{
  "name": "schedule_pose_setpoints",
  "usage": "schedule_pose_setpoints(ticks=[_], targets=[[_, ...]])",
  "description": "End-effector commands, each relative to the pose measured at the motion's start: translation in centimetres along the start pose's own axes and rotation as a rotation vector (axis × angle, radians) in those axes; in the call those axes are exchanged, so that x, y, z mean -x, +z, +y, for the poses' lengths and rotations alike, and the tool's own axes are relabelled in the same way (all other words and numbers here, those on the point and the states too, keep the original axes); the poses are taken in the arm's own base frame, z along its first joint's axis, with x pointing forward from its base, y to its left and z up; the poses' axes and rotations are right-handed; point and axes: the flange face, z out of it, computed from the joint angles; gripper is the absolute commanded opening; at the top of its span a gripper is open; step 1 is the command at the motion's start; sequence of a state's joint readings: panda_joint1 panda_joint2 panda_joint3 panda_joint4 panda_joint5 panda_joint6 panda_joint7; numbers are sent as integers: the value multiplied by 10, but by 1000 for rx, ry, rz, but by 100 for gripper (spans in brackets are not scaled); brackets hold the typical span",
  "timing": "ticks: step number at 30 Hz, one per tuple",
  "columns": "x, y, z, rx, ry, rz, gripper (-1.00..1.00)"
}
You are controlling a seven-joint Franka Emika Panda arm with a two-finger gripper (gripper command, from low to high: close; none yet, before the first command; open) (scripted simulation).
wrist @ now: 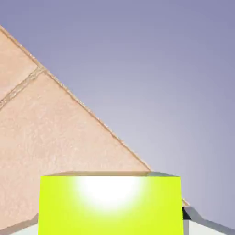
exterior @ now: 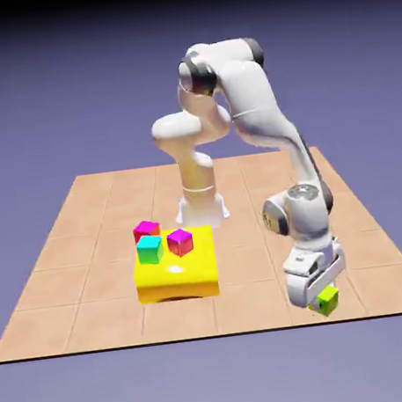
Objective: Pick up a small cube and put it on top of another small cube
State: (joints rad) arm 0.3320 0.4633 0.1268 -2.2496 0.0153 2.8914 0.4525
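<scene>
Down at the lower right of the exterior view, near the table's [exterior: 96, 253] front edge, your gripper [exterior: 321, 294] has its jaws drawn in on the small lime-green cube [exterior: 326, 300], which sits at table level between the fingers. In the hand view that cube [wrist: 110, 204] fills the bottom middle, bright and square-on, hiding most of the fingertips, so the grip looks centred.

Your target, the small cube with a hot-pink top and red sides [exterior: 146, 231], stands toward the left of centre, at the back left of the yellow block [exterior: 176, 268] that also carries the cyan-topped cube [exterior: 150, 249] and the magenta-and-purple cube [exterior: 180, 241].

To do this step well, lift straight up before you travel, so the cube does not drag on the tiles. Rise high enough to pass over the yellow block and its cubes. Keep the wrist level, arrive directly above the pink top, then lower slowly and release only once the faces meet squarely.
</scene>
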Motion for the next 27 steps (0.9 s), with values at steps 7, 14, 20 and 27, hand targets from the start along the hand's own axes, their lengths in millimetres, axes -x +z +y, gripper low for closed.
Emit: schedule_pose_setpoints(ticks=[7, 14, 20, 27], targets=[[-24, -89, 100, 113, -85, 24, -100], [-9, -171, 219, 193, -150, 0, -100], [37, -226, 306, 194, -194, -41, -100], [115, -260, 378, 114, -267, -76, -100]])
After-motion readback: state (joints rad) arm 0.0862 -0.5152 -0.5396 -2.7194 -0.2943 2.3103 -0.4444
